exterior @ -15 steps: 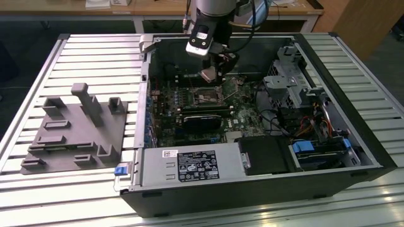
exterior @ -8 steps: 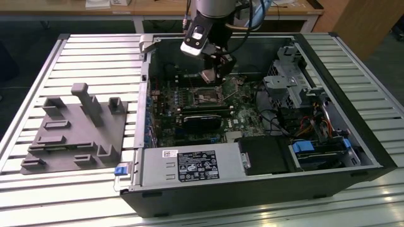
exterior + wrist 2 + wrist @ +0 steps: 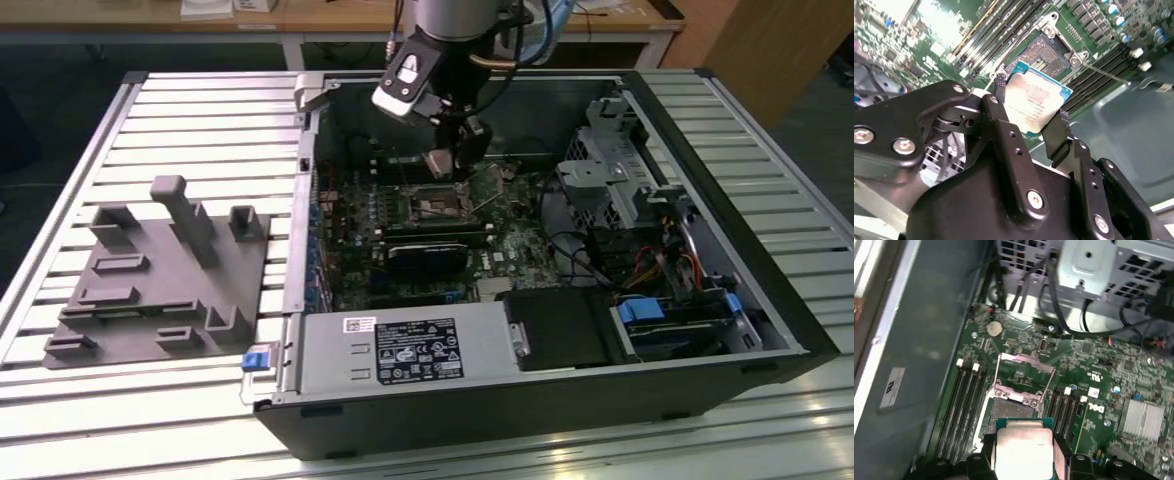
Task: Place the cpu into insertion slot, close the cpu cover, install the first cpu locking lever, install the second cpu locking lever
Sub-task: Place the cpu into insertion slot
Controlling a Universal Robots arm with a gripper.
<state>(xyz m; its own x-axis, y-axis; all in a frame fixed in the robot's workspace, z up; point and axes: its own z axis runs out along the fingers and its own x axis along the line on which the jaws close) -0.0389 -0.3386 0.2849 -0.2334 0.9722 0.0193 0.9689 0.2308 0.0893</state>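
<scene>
black pincer (image 3: 1030, 106) squeezing a small flat square silver-grey cpu (image 3: 1038, 100), chip tucked between both fingers (image 3: 1004, 130), just over the open square socket (image 3: 1046, 50)

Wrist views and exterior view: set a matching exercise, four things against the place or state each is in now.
Things:
1. cpu
2. socket
3. cover
4. grey fixture

Places or states:
A. on the slatted table, outside the case
B. swung up, off the socket
C. held in the gripper
D. open, no chip in it

Pairs: 1-C; 2-D; 3-B; 4-A
</scene>
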